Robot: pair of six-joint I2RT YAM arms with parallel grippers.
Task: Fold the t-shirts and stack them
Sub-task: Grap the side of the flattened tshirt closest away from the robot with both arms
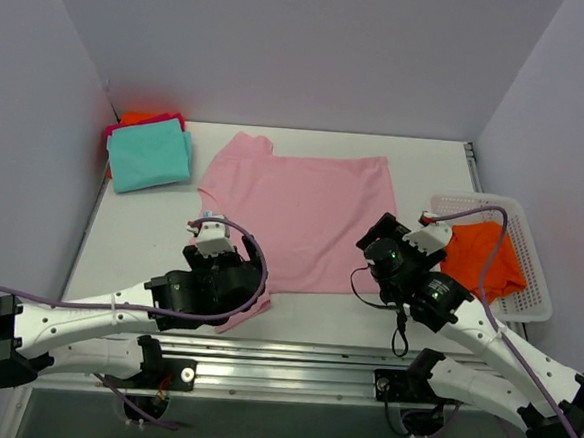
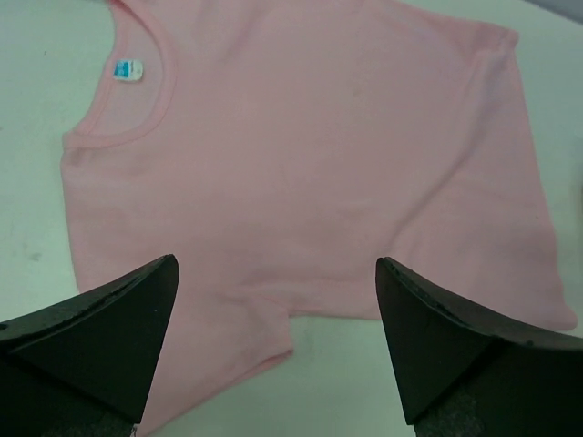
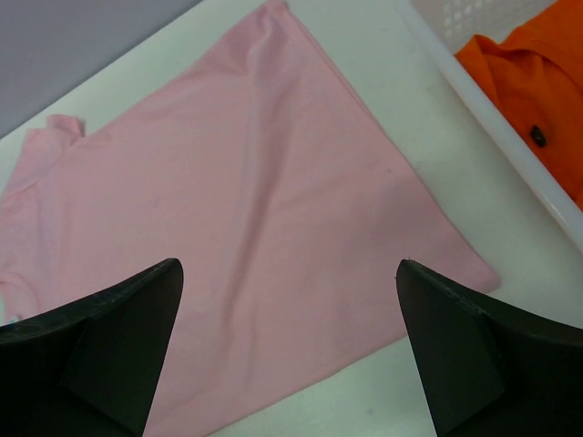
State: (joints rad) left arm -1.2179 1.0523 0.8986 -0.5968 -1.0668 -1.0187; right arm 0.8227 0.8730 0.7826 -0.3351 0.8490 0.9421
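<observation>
A pale pink t-shirt (image 1: 302,220) lies spread flat mid-table, neck to the left, its blue neck tag (image 2: 127,69) showing. My left gripper (image 2: 276,264) hovers open over the shirt's near sleeve (image 2: 228,346), nothing between its fingers. Over the shirt's near right corner (image 3: 455,273), my right gripper (image 3: 290,266) is open and empty too. At the back left sits a folded stack with a teal t-shirt (image 1: 149,157) on top and magenta and orange edges beneath. An orange t-shirt (image 1: 485,258) lies crumpled in the basket.
The white mesh basket (image 1: 474,202) stands at the right table edge, close to my right arm (image 1: 437,299). Its wall (image 3: 474,100) runs beside the pink shirt's hem. White walls enclose the table at the back and on both sides.
</observation>
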